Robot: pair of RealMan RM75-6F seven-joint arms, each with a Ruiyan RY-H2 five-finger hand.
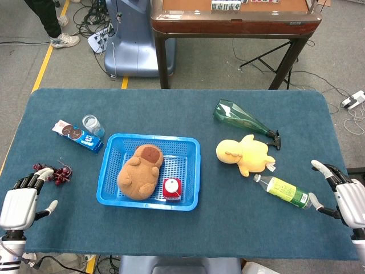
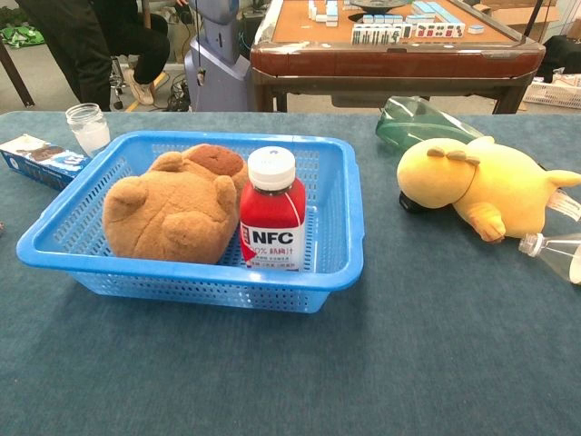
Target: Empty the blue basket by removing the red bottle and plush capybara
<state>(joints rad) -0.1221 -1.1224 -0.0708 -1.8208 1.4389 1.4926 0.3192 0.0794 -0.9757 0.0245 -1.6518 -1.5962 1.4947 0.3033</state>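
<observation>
Nearest, the left hand [image 1: 18, 204] and right hand [image 1: 348, 197] hover over the surface's [image 1: 228, 217] front corners, fingers apart, holding nothing. Beyond, the blue basket [image 2: 340, 227] holds the upright red bottle [image 2: 272, 221] touching the plush capybara [image 2: 168, 213] beside it.

Blue-clothed table [image 1: 228, 217] bears blue basket [image 1: 112, 171], cookie box [image 1: 77, 136], yellow plush [image 1: 242, 155], bottles
</observation>
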